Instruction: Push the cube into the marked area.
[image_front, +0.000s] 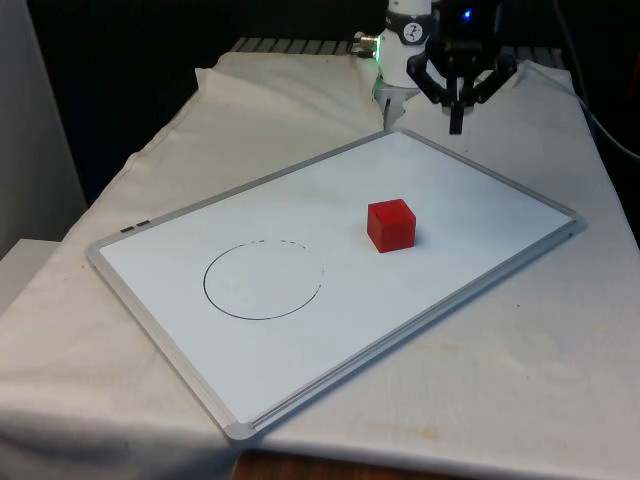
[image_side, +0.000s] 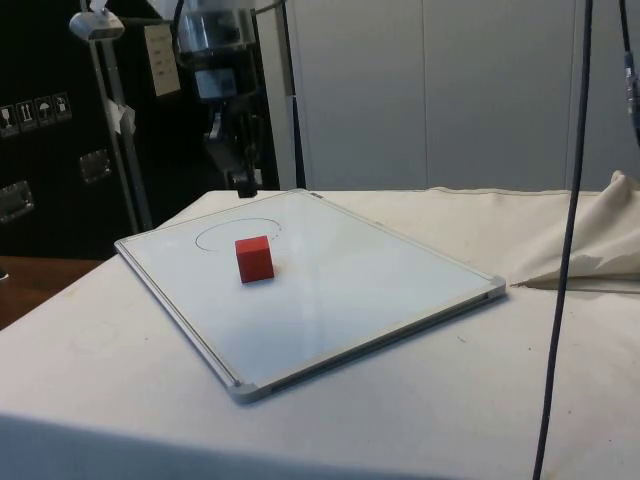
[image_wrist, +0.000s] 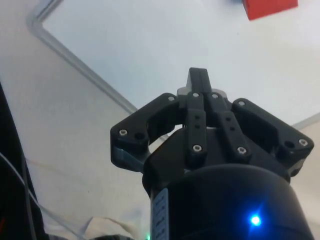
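Circle (image_front: 263, 281) sits lower left of centre in front view; cube (image_front: 390, 224) mid-frame, well apart from it, on the board (image_front: 480, 215). Gripper (image_front: 457, 122) hangs upper right, fingers together, off the cube. Drop it behind the cube's right side, stay low, push w/ a straight line toward circle so it doesn't spin off.

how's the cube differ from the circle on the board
The cube is solid red and stands up off the whiteboard; the circle is only a thin dark outline drawn flat on it, broken along its far edge. The circle is much wider than the cube. In the front view the cube sits to the right of the circle, wholly outside it. Both are on the same whiteboard, and the gripper touches neither.
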